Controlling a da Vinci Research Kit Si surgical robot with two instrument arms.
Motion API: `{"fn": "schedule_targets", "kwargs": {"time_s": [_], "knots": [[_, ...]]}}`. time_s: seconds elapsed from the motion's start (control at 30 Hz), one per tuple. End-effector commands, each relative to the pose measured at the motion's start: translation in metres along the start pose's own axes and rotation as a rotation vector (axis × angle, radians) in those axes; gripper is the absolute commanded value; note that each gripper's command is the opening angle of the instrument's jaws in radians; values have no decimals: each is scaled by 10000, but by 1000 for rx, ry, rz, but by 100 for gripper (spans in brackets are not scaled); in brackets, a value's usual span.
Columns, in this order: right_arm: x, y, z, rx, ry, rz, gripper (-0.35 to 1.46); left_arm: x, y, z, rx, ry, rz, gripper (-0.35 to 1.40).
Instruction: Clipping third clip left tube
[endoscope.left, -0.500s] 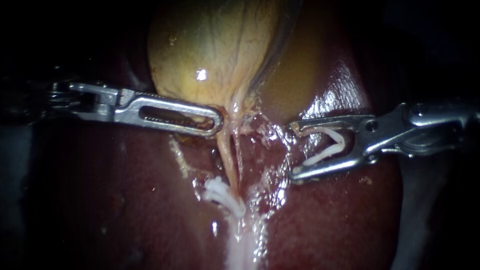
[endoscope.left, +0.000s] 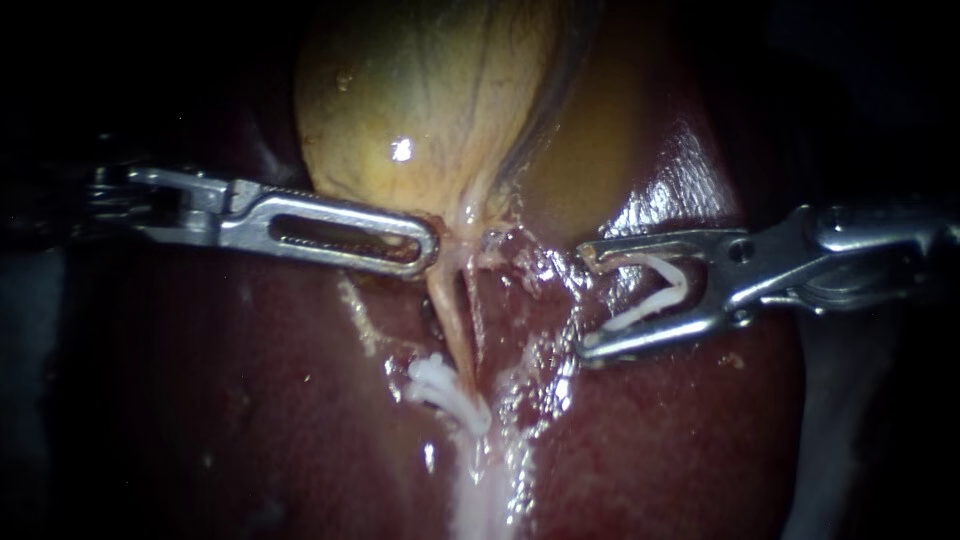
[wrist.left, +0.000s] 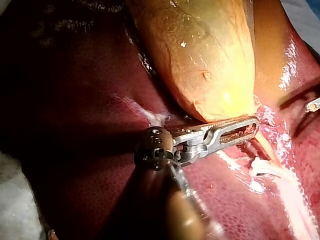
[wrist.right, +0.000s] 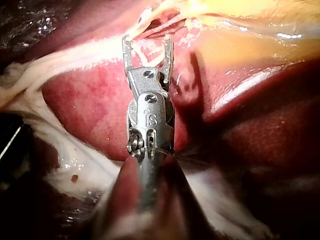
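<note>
The yellow gallbladder (endoscope.left: 420, 110) lies on the dark red liver (endoscope.left: 280, 400). My left instrument (endoscope.left: 428, 245) has slotted jaws lying together, shut on tissue at the gallbladder's neck; the left wrist view shows this grip (wrist.left: 252, 126) too. From the neck the pale left tube (endoscope.left: 455, 320) runs down to white clips (endoscope.left: 440, 388) that sit across it. My right instrument (endoscope.left: 590, 298) stands to the tube's right, apart from it, its jaws spread wide and holding a white clip (endoscope.left: 665, 295). In the right wrist view those jaws (wrist.right: 147, 42) point at the tubes.
A thinner strand (endoscope.left: 480, 320) runs just right of the left tube. Wet, frayed pale tissue (endoscope.left: 530, 260) lies between the tubes and my right instrument. White tissue (endoscope.left: 480, 500) trails down below the clips.
My left instrument has drawn back slightly to the left with the neck tissue. My right instrument with its clip has hardly moved.
</note>
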Motion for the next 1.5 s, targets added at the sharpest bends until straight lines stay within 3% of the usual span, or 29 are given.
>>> {"fn": "schedule_targets", "kwargs": {"time_s": [0.03, 0.23, 0.47, 0.73, 1.27, 1.5], "knots": [[0, 0, 1, 0, 0, 0, 49, 2, 4, -4, 0, 2, -4, -35], [1, -1, 2, -1, 0, 0, 49, 9, 23, -21, 1, 14, -20, -35], [1, -1, 2, -1, 0, 1, 49, 15, 34, -31, -8, 27, -15, -35], [5, -4, 10, -8, -2, 2, 49, 15, 34, -32, -9, 27, -15, -35], [2, -5, 85, 6, 1, 11, 49, 14, 34, -30, -8, 28, -15, -35], [-1, 2, 106, 7, 0, 14, 49, 14, 35, -29, -7, 29, -15, -35]]}}
